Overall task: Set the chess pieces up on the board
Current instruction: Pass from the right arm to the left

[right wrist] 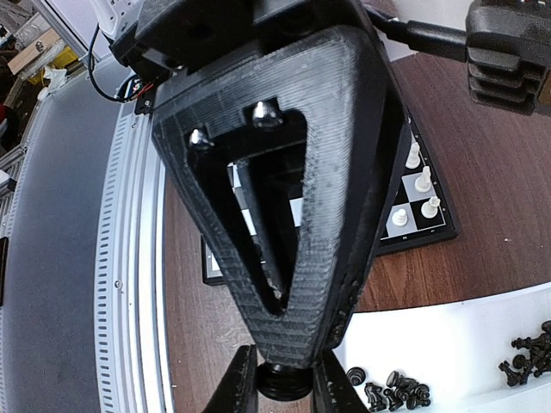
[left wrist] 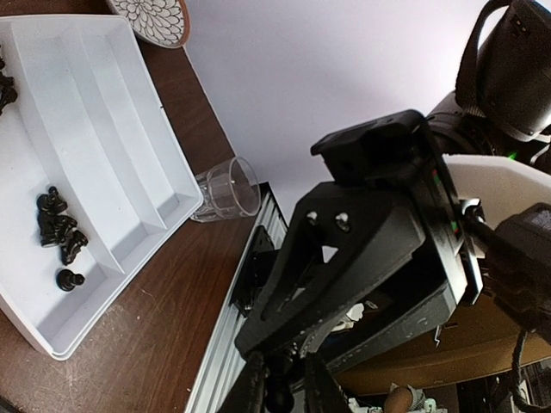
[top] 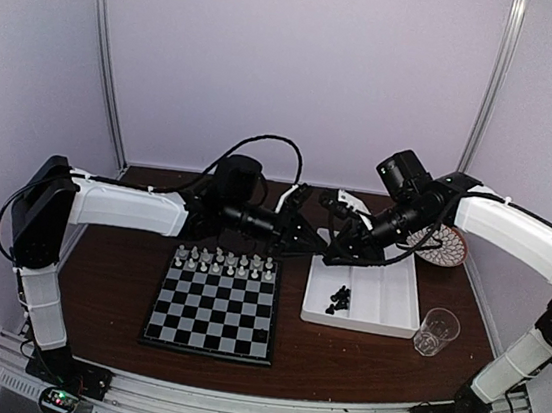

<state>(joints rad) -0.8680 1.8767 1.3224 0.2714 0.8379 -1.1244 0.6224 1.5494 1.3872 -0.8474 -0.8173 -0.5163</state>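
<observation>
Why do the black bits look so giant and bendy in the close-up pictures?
Left wrist and right wrist views: the other arm's jaws sit close to the lens, so they loom large; in the right wrist view the wide lens bends the metal rail. Top external view: even light, nothing stretched.

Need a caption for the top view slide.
Left gripper meets right gripper above the tray rim; white pieces fill the far rows of the board, black pieces lie in the tray.

White arm shells (top: 125, 206), black joints (top: 239, 177), cables (top: 264, 143); black fingers (right wrist: 241, 391), possibly ribbed.
</observation>
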